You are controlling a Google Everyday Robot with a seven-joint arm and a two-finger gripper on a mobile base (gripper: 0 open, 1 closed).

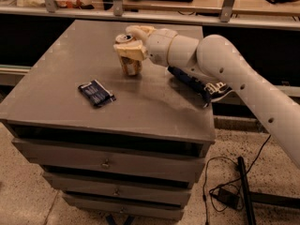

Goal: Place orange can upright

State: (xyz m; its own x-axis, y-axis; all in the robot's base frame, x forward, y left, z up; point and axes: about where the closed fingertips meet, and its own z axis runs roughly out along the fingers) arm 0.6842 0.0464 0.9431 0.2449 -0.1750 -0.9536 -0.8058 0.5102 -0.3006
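**Camera view: pincer opening around the orange can, can standing on the desk**

Camera view looks down at a slant on a grey desk (pixel 61 64) with a stack of drawers (pixel 108 163) under the top.

I've got the white arm (pixel 225 64) reaching in from the right, across the far half of the desk. The pincer (pixel 131 41) sits at the back middle of the top, and it's opening around the orange can (pixel 130 67). One cream finger (pixel 138 30) curls round behind the can's top and the other pad sits across its front. So I'm calling that a release, not a grip.

The can itself is upright, maybe leaning a touch. Its silver top faces up and its lower end is down at the desk surface. I can't tell for sure whether the base is fully resting flat or just touching.

Other stuff on the desk:
- A dark blue packet (pixel 96 93) lies flat on the left-front part, well apart from the can.
- A second dark blue packet (pixel 190 81) lies on the right side, under the arm's forearm, near the can but not touching it.

On the floor to the right there's a black bar (pixel 244 191) with a small black box (pixel 228 198) on a cable beside it.
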